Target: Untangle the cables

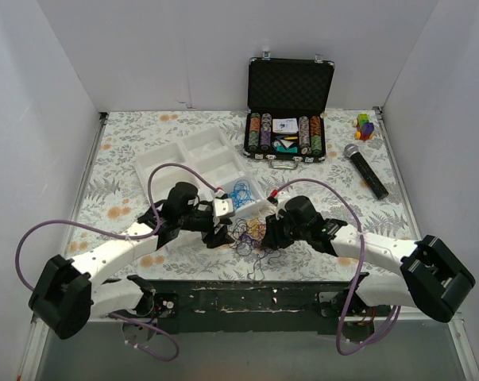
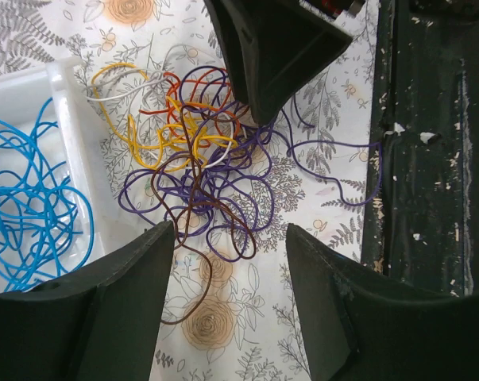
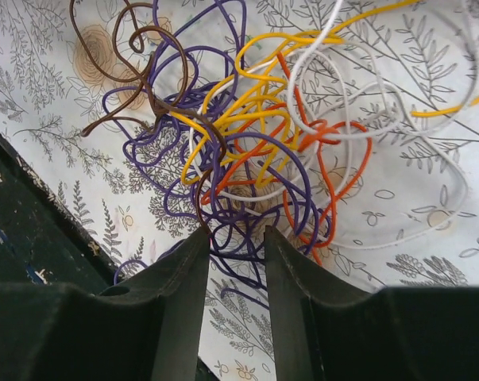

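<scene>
Cable tangle [image 1: 251,232] lies by the near edge, between both grippers. Left gripper [image 2: 231,238], half open and empty, hovers just left of it. Right gripper [image 3: 237,242], the closer one, is narrowly parted and straddles purple strands [image 3: 227,226] on its right side.

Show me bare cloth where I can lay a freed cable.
Bare cloth lies left of the tray, and on the right, just this side of the microphone. Crowded: around the tangle and at the back by the case.
</scene>
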### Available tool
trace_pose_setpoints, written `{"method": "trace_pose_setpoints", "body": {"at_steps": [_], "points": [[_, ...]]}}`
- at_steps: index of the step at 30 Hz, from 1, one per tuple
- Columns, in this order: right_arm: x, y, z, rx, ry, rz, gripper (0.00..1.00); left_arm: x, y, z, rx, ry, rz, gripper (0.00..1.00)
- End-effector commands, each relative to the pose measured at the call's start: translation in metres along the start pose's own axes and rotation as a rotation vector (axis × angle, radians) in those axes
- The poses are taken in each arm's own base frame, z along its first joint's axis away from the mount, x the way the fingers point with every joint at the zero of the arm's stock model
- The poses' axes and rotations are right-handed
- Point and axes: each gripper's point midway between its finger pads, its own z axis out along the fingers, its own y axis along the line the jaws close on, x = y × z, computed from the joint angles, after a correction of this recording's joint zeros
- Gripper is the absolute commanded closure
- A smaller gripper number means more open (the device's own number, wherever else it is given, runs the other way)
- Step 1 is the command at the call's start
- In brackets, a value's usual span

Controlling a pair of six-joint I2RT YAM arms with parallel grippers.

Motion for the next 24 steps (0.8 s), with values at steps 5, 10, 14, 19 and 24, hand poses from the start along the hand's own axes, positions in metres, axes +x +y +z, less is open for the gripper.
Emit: {"method": "trace_pose_setpoints", "body": {"at_steps": [5,10,14,19,24], "points": [[-0.01,-0.012,-0.01,0.075,-0.092,0.003,0.62,0.015,-0.003,0.03,0.012,0.014,0.064,0.42],[0.0,-0.019,-0.013,0.108,-0.072,0.012,0.64,0.016,-0.009,0.04,0.044,0.015,0.04,0.42],[0.001,-0.019,-0.015,0.104,-0.082,0.019,0.65,0.022,0.0,0.046,-0.041,0.032,0.071,0.44],[-0.004,-0.016,-0.016,0.097,-0.098,0.017,0.66,0.029,0.01,0.046,-0.112,0.063,0.041,0.5],[-0.006,-0.018,-0.019,0.114,-0.108,0.016,0.68,0.046,0.001,0.045,-0.086,0.108,0.039,0.57]]}}
